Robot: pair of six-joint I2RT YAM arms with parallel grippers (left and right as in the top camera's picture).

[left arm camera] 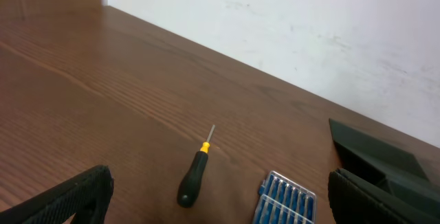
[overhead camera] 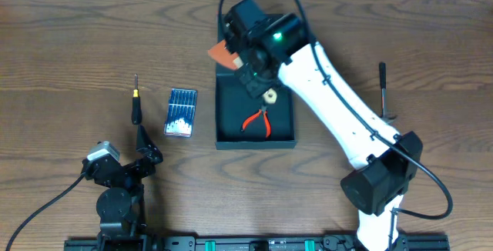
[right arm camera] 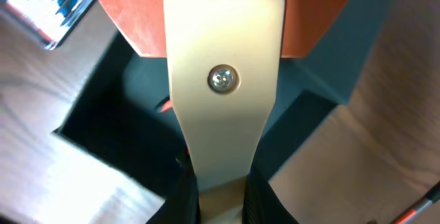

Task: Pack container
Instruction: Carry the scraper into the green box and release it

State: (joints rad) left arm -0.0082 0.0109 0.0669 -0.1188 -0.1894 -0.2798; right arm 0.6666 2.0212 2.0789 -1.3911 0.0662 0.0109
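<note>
The container (overhead camera: 231,139) sits mid-counter with its lid (overhead camera: 231,31) folded back on the far side. Red-handled pliers (overhead camera: 258,122) already lie in its near half.

The right hand (overhead camera: 258,74) hangs over the container's far half. Its fingers are closed on the cream shank of a flat orange-and-cream tool (right arm camera: 223,80), whose orange end reaches out over the lid hinge. In the right wrist view the container's dark floor lies straight below the tool.

The step in hand looks like placing this tool. The next move calls for lowering it into the free space beyond the pliers. It probably needs turning so that the orange end clears the back wall before the fingers let go.

To the left on the counter (overhead camera: 69,43) wait a bit case (overhead camera: 182,112) and a screwdriver (overhead camera: 136,105). The left hand (left arm camera: 218,183) rests near them, spread wide and empty.
</note>
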